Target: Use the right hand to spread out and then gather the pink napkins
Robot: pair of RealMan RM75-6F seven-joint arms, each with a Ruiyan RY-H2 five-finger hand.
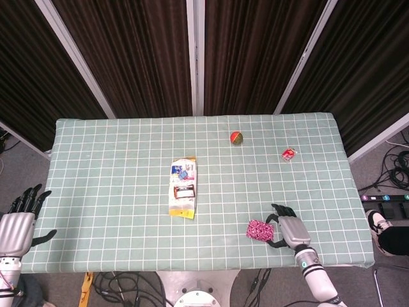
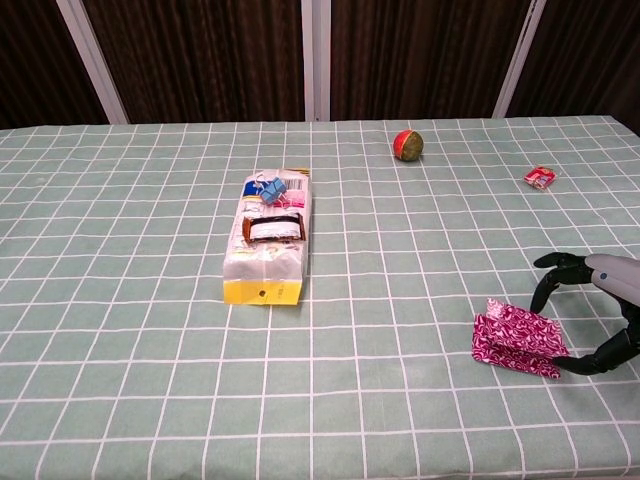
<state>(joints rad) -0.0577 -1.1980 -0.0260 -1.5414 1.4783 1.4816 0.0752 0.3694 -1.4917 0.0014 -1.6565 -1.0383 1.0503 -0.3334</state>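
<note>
Right hand (image 2: 600, 313) arched over pink napkins (image 2: 516, 337)

no legible text anywhere. clear plastic pouch with yellow base (image 2: 266, 240) carries printed labels, too small and blurred to read in head and chest views.

bright even overhead light, soft small shadows, both views pretty sharp, curtains at 12 o'clock stay dark.
</note>
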